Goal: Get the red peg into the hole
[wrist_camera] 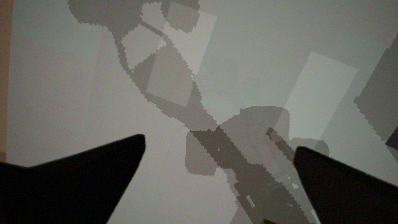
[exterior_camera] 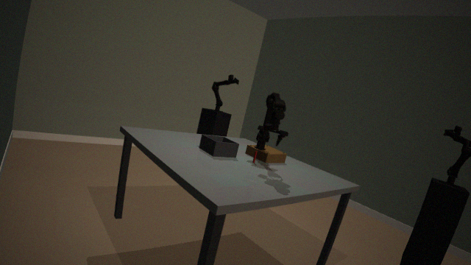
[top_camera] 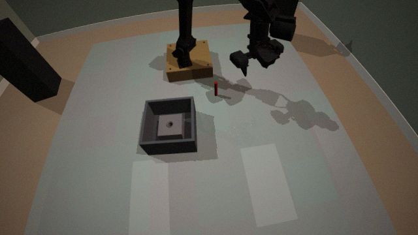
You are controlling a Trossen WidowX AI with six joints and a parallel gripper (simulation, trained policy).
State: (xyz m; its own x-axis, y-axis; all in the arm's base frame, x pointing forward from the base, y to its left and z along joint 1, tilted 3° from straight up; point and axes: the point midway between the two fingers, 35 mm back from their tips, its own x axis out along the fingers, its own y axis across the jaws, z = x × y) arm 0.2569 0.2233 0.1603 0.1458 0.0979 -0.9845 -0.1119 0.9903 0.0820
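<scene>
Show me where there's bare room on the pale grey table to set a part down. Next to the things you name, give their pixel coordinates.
Top view: on the table (top_camera: pixel 228 183) (exterior_camera: pixel 202 184) (wrist_camera: pixel 60 100), the broad stretch below the open dark grey box (top_camera: pixel 168 141) (exterior_camera: pixel 224 149) (wrist_camera: pixel 394 139), plus the strip left of it. Crowded: upright thin red peg (top_camera: pixel 215 89) (exterior_camera: pixel 255 157) near the wooden block (top_camera: pixel 200 62) (exterior_camera: pixel 276 156) (wrist_camera: pixel 270 221), open gripper (top_camera: pixel 255 71) (exterior_camera: pixel 270 141) (wrist_camera: pixel 218 147) above.
</scene>
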